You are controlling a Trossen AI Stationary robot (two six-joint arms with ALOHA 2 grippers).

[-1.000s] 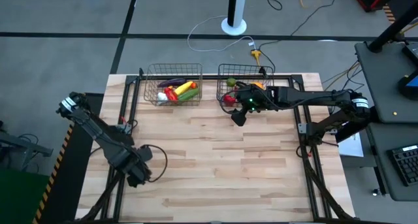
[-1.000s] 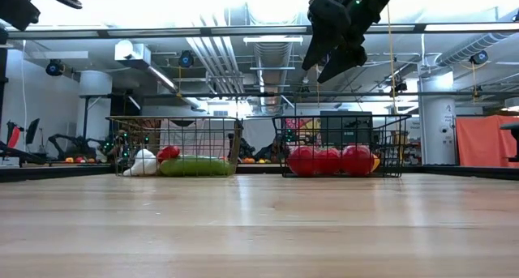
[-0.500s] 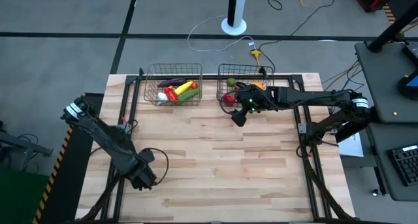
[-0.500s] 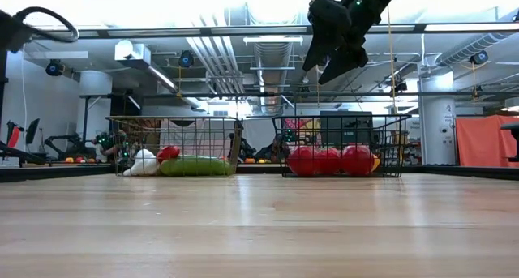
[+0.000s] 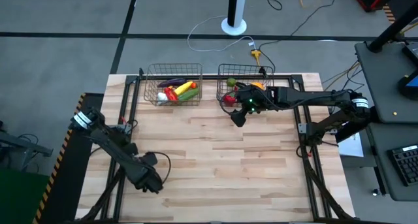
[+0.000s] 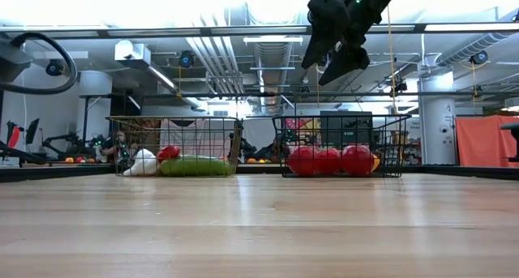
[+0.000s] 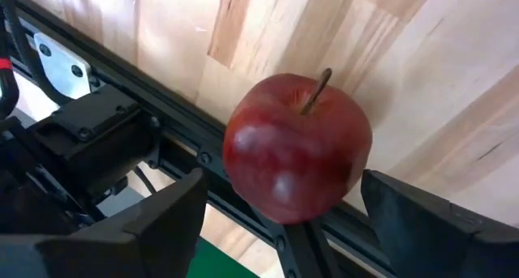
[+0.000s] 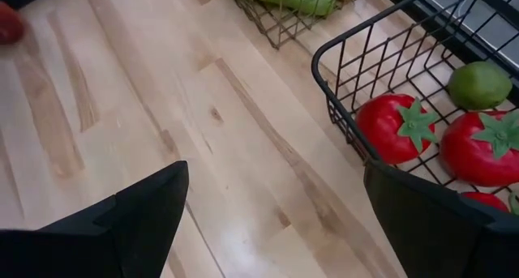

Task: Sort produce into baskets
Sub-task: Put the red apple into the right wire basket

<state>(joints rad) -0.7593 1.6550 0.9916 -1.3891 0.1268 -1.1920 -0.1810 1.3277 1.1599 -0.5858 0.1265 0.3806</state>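
A red apple [image 7: 296, 148] with a brown stem rests on the wooden table next to a black frame rail [image 7: 162, 148], in the table's near left part. My left gripper [image 7: 292, 225] hangs over it, open, one finger on each side and apart from it. In the high view the left gripper [image 5: 149, 181] hides the apple. The copper basket [image 5: 174, 85] holds a cucumber, corn, eggplant and garlic. The dark basket [image 5: 243, 80] holds red tomatoes [image 8: 397, 126] and a lime [image 8: 480, 83]. My right gripper [image 5: 236, 116] hovers open, high above the table in front of the dark basket.
Both baskets stand side by side at the table's far edge [image 6: 174, 146] [image 6: 340, 144]. Black frame rails run along the table's left [image 5: 124, 129] and right [image 5: 307, 139] sides. The wide wooden surface [image 5: 215, 165] lies between the two arms.
My left gripper has sunk and gone toward the table's near edge and a little to the right, tipping further down. The right arm has kept still above the dark basket's front.
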